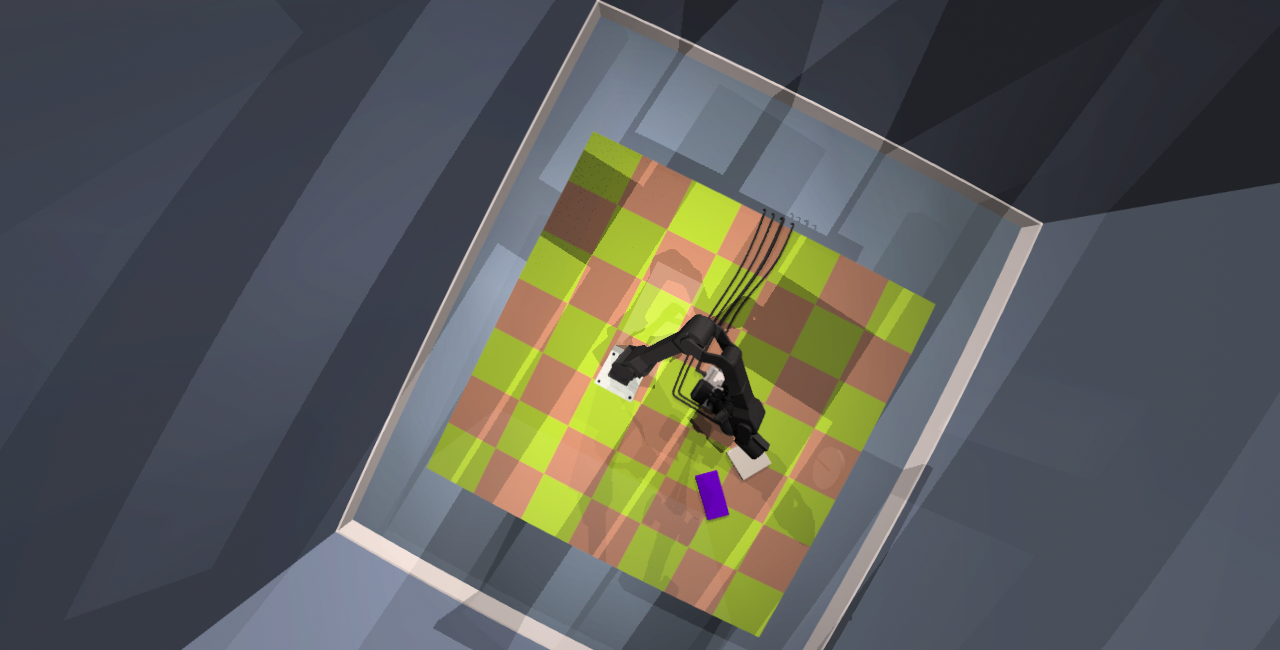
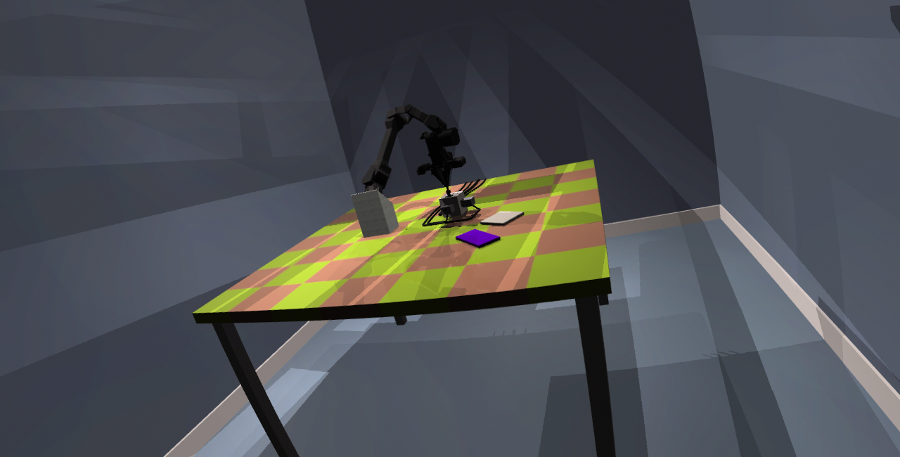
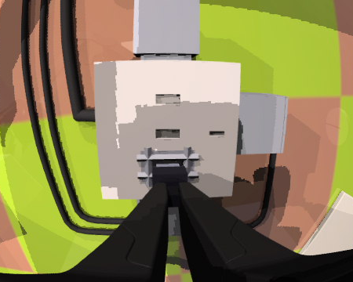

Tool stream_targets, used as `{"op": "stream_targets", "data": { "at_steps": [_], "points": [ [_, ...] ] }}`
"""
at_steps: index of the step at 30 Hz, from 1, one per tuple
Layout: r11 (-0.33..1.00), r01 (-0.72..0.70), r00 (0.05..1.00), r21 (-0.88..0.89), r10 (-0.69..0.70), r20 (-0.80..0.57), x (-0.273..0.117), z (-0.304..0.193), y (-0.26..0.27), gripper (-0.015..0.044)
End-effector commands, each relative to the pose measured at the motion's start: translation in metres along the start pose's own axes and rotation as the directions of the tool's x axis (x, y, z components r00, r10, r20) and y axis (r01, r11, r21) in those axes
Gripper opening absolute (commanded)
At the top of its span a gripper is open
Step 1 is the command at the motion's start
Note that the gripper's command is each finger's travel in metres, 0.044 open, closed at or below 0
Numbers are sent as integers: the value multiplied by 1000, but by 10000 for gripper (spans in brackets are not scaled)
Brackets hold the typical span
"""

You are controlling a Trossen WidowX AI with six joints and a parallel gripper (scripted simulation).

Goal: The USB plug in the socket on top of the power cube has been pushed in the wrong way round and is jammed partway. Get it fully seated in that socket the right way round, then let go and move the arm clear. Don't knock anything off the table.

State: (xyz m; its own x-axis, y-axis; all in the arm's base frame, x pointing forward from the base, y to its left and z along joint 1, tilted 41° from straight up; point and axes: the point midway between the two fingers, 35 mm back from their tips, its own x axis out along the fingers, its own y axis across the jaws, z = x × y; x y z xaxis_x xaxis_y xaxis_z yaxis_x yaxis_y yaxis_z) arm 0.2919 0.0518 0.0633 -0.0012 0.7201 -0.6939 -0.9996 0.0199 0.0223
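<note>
Checkered table (image 2: 553,265) carried the cube (image 3: 169,125) | gripper (image 3: 172,190) was clamped on the plug (image 3: 169,169) at the cube's top socket | seating depth hidden behind the fingers | side adapters (image 3: 263,122) and cables (image 3: 32,110) partly cut off.

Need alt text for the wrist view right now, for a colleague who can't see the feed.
The gripper is shut on the dark USB plug, which sits in a socket on top of the pale power cube. Grey plug blocks stick out of two cube sides, and black cables curve over the checkered table.
</note>
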Motion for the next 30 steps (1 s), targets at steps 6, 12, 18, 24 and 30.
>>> {"op": "stream_targets", "data": {
  "at_steps": [6, 12, 18, 24, 30],
  "points": [
    [1000, 1, 1000, 5, -1, 4, 1, 0, 0, 0],
    [1000, 1, 1000, 5, -1, 4, 2, 0, 0, 0],
    [1000, 1, 1000, 5, -1, 4, 3, 0, 0, 0],
    [1000, 1, 1000, 5, -1, 4, 3, 0, 0, 0],
    [1000, 1, 1000, 5, -1, 4, 4, 0, 0, 0]
  ]
}}
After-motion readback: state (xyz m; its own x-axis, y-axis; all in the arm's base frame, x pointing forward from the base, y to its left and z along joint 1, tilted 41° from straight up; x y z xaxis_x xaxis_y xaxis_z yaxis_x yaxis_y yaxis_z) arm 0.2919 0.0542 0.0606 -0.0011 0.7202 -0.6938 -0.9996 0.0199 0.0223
